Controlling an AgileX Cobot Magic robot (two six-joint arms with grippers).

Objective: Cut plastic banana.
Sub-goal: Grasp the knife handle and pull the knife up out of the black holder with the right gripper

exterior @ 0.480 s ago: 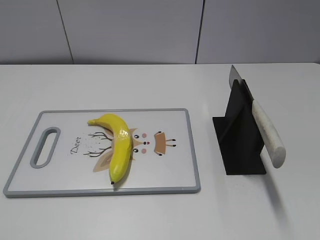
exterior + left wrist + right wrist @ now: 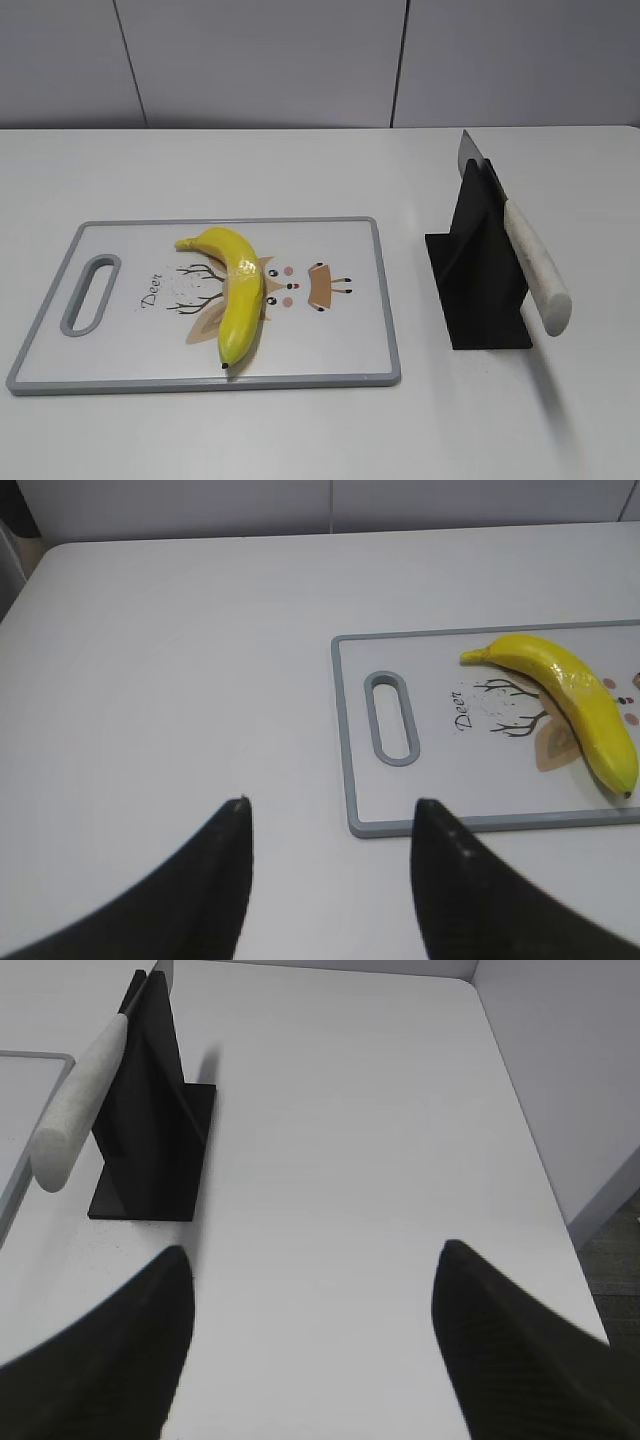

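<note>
Nothing is cut yet: the plastic banana (image 2: pixel 238 293) lies whole on the cutting board (image 2: pixel 340 350), the knife (image 2: pixel 530 262) rests in its black stand (image 2: pixel 480 285) at the board's 3 o'clock, and the left gripper (image 2: pixel 330 825) and right gripper (image 2: pixel 312 1270) both hang wide apart and empty.

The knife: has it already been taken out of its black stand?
No, the knife sits slanted in the black stand, and neither gripper is touching it.
</note>
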